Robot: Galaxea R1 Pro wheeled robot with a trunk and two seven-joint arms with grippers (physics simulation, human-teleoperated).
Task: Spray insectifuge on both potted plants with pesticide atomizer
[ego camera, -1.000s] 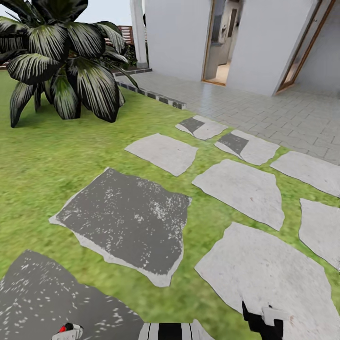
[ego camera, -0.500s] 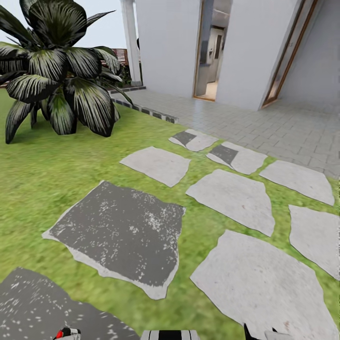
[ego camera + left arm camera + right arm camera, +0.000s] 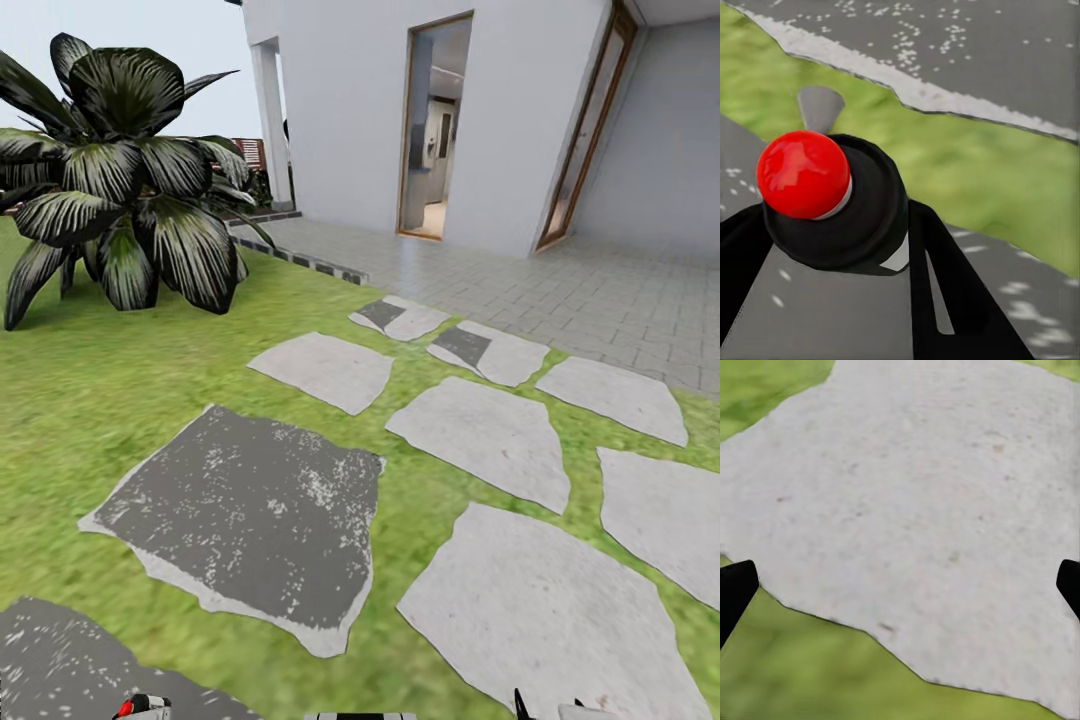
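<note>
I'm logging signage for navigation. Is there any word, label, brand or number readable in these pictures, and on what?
None: no readable text anywhere. The house wall, the stepping stones and the red knob in the left wrist view carry no lettering. Things inside the open doorway are too small to tell.

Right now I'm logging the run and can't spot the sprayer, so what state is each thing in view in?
Right claw: open, fingertips wide apart, nothing between them, over a pale stepping stone.
Left claw: a red-topped black object sits between its fingers; whether it is clamped, cannot tell.
House doorway: open, interior visible.
Large striped-leaf plant: upright on the lawn.
</note>
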